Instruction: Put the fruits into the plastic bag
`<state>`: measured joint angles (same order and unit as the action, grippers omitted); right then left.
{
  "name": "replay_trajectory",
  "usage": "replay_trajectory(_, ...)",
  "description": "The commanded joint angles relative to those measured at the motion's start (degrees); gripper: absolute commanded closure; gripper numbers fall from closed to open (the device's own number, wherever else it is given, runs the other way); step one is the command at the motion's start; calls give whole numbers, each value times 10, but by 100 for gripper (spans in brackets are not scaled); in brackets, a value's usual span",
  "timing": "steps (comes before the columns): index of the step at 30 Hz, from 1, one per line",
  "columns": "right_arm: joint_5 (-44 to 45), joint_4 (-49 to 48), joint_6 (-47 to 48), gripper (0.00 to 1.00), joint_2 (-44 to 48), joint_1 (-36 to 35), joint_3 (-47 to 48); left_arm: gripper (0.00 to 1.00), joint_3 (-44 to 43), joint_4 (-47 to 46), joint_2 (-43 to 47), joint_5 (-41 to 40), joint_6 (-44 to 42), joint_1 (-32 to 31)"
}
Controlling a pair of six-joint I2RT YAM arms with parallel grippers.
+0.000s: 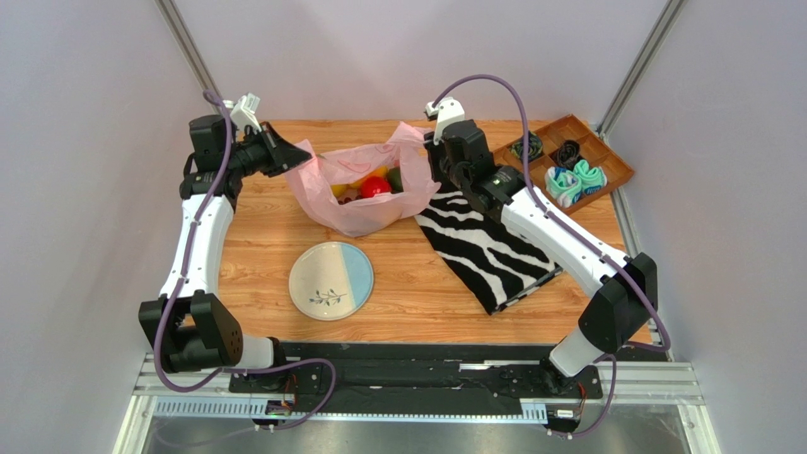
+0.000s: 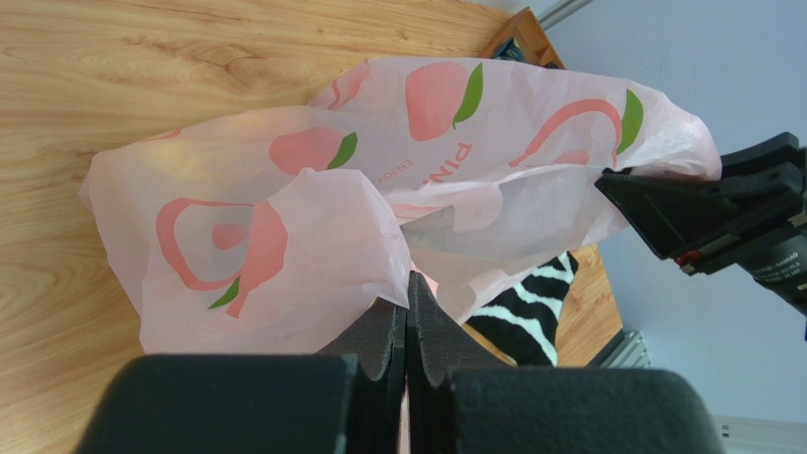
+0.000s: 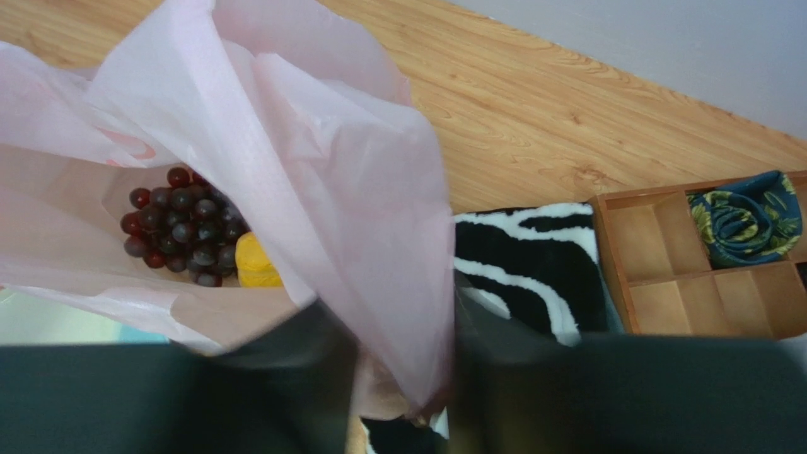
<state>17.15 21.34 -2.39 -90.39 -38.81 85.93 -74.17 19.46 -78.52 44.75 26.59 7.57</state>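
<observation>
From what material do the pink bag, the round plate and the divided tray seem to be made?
The pink bag: likely thin plastic film, translucent, crinkled, slightly glossy. The round plate: probably glazed ceramic, smooth with a painted sprig; melamine is possible too. The divided tray: wood, brown, matte, with visible grain.

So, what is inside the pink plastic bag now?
Inside the plastic bag show a red fruit, a green fruit beside it, a grape bunch and a yellow fruit next to it. The bag's folds cover the rest, so the full count cannot be told.
</observation>
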Motion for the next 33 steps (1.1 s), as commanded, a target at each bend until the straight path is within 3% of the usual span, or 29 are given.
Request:
replay_trajectory(1, -115, -34, 5, 96, -4, 24, 63, 100, -25, -14, -18, 20, 9, -2)
replay_trajectory(2, -121, -33, 10, 100, -7, 23, 79, 100, -38, -17, -22, 23, 25, -3)
replay_trajectory(8, -146, -26, 19, 100, -52, 29, 228, 100, -206, -41, -47, 24, 107, 9)
replay_trajectory(12, -164, -10, 6, 100, -103, 38, 312, 100, -342, -17, -93, 20, 123, 24)
replay_trajectory(15, -186, -9, -6, 100, -142, 44, 347, 100, -396, 14, -144, 20, 116, 32)
replay_trajectory(19, -214, -10, -23, 100, -188, 54, 361, 100, -406, 48, -166, 9, 79, 42)
replay_trajectory(30, -276, 7, -55, 98, -250, 56, 340, 100, -331, 103, -184, -35, -29, 44)
replay_trajectory(33, -291, 7, -57, 85, -253, 56, 336, 86, -322, 105, -172, -39, -51, 45)
